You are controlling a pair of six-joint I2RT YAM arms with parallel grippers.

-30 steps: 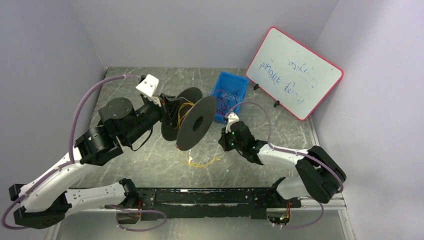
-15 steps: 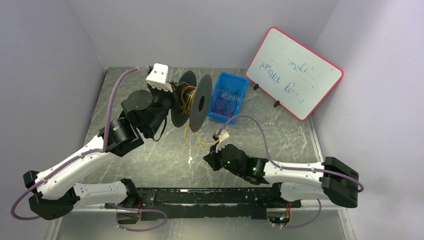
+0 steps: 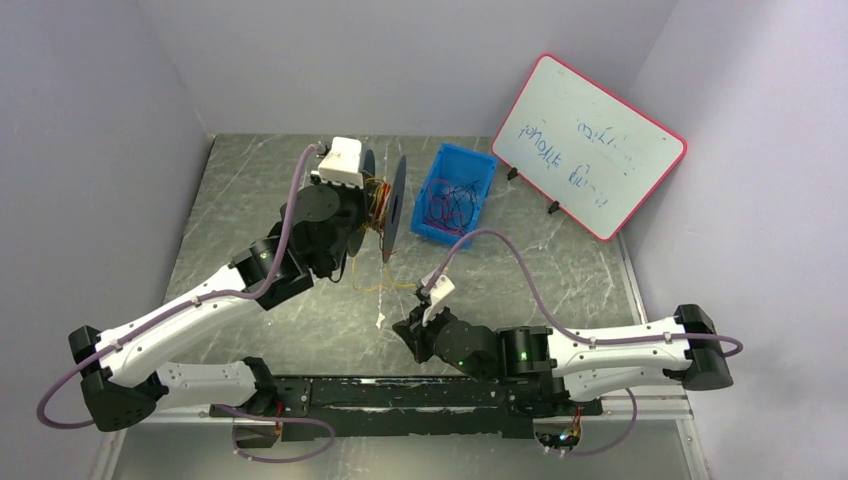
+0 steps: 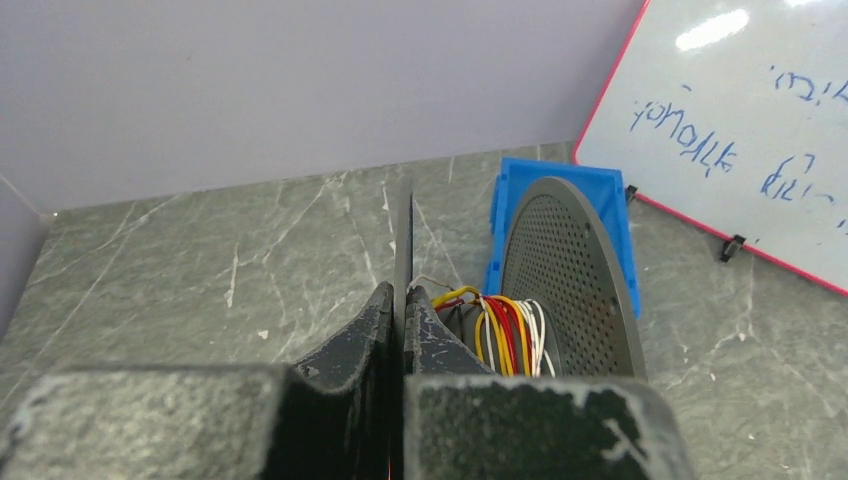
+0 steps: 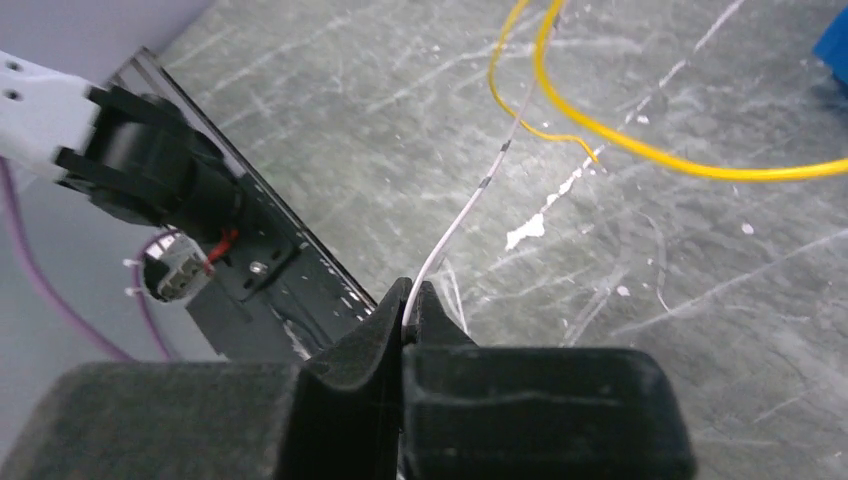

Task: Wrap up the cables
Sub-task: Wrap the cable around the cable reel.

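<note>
My left gripper (image 3: 366, 203) is shut on the near flange (image 4: 403, 240) of a black spool (image 3: 392, 208), held upright and edge-on above the table. Yellow, red and white cables (image 4: 503, 335) are wound on its core, beside the perforated far flange (image 4: 565, 270). My right gripper (image 3: 405, 330) is near the front rail and shut on a thin white cable (image 5: 470, 200). A yellow cable (image 5: 640, 150) hangs loose from the spool (image 3: 385, 286). More cables lie tangled in the blue bin.
A blue bin (image 3: 481, 162) of red and blue wires sits just right of the spool. A red-framed whiteboard (image 3: 585, 145) leans at the back right. The black base rail (image 3: 420, 392) runs along the front edge. Walls close in the left, back and right sides.
My left arm has carried the spool back, turning it edge-on. My right arm has swung up and left toward the front rail, still pinching the cable.
</note>
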